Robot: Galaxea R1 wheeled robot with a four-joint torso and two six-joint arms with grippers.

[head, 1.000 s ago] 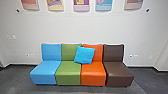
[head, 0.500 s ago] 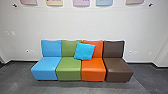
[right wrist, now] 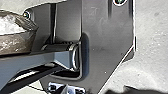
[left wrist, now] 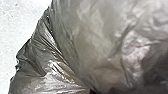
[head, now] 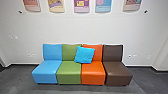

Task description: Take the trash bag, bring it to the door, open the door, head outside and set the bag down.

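A grey, shiny, wrinkled trash bag (left wrist: pixel 100 45) is very close to the camera in the left wrist view, its thin plastic creased into folds. Part of the bag (right wrist: pixel 15 42) is also visible in the right wrist view, beside the robot's own dark plate and jointed bar. How the bag is held is hidden from me.
Ahead in the head view, a sofa of blue, green, orange and brown seats (head: pixel 93 72) stands against a white wall (head: pixel 82 27), with a bright blue cushion (head: pixel 84 54) on it. Posters (head: pixel 81 5) hang above. Dark grey floor (head: pixel 17 80) lies in front.
The head camera has moved: its picture dipped and came back up, bringing the posters more into sight again, and the sofa looks slightly smaller than a second ago. The cushion rests as before.
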